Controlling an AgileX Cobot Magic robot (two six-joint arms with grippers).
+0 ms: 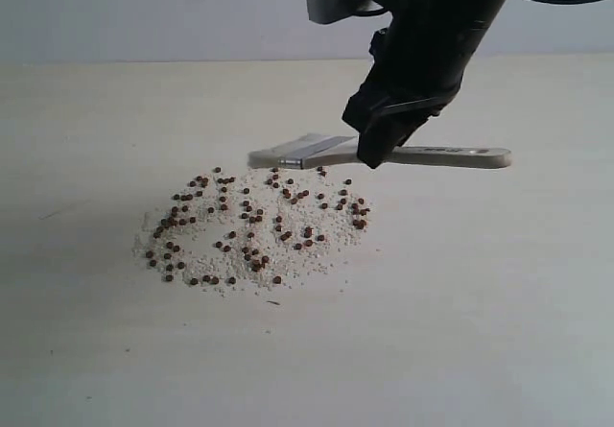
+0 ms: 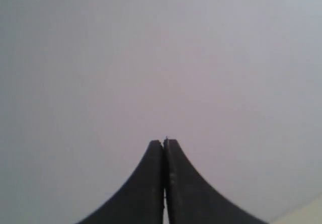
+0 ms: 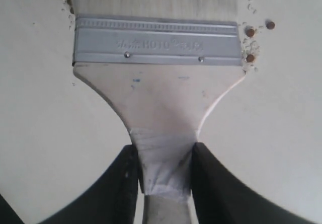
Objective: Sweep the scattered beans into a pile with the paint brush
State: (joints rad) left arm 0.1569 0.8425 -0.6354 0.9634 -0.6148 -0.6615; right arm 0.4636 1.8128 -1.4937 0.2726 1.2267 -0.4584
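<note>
The paint brush (image 1: 312, 149) is lying nearly level over the pale table (image 1: 460, 341), at the far edge of the scattered patch. Its off-white bristles (image 3: 151, 0) are pointing toward the left of the exterior view, and its light wooden handle is sticking out to the right. The right gripper (image 3: 163, 168) is clamping that handle from both sides, its black fingers (image 3: 121, 183) pressing on a band of whitish tape (image 3: 163, 156) just behind the point where the wood is flaring out into a wide shoulder. A silver ferrule (image 3: 157, 40), ribbed along one edge, stamped with faint lettering and pinned by two small rivets, is binding the bristles to the wood. The beans (image 1: 254, 251), small, round and dark reddish-brown, are spreading across a rough oval on the near side of the brush, mingling with fine whitish crumbs (image 1: 321, 254); a few are sitting right beside the ferrule's corners. Whether the bristle tips are touching the table is not clear. The left gripper (image 2: 164, 148) is holding nothing, its two dark curved fingers pressing tightly together against a plain grey background.
</note>
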